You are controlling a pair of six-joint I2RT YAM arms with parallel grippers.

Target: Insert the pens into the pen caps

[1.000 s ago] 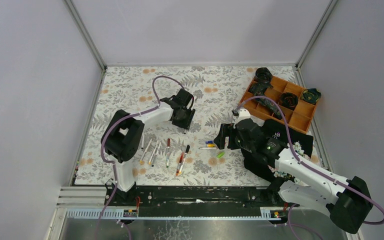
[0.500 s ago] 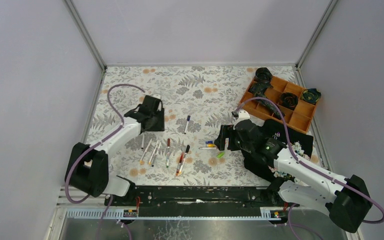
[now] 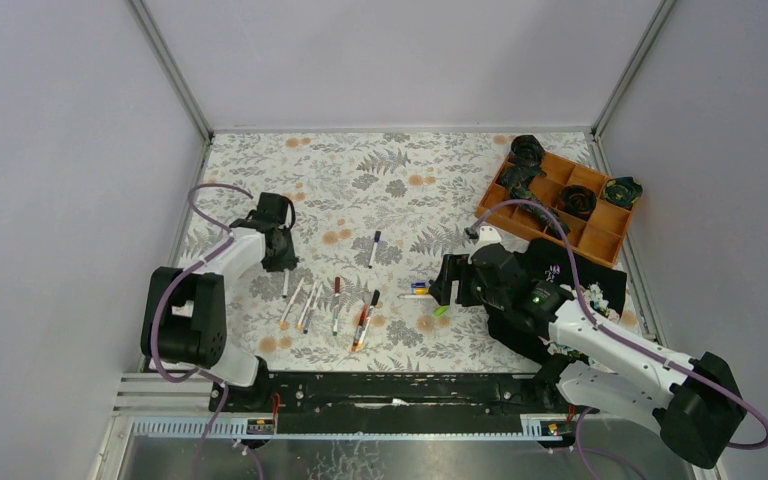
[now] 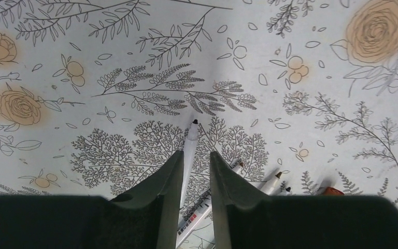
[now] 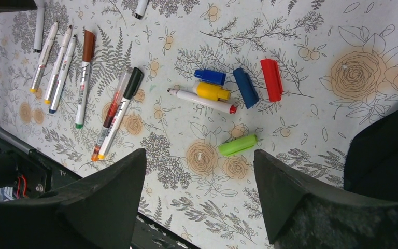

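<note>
The left gripper (image 4: 196, 162), jaws narrowly parted astride a white pen (image 4: 190, 139) lying on the table (image 4: 300, 46), may knock it askew by closing off-centre, while the right gripper (image 5: 199, 161) hangs spread wide above the loose pen caps (image 5: 246, 87).

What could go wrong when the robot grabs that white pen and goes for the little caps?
The left gripper straddles the white pen, but neighbouring pens lie very close, so it might bump or pinch one too. The blue cap, yellow cap and red cap sit bunched beside a red-tipped pen; the wide-open right gripper could scatter them. The round green cap might roll away if nudged.
</note>
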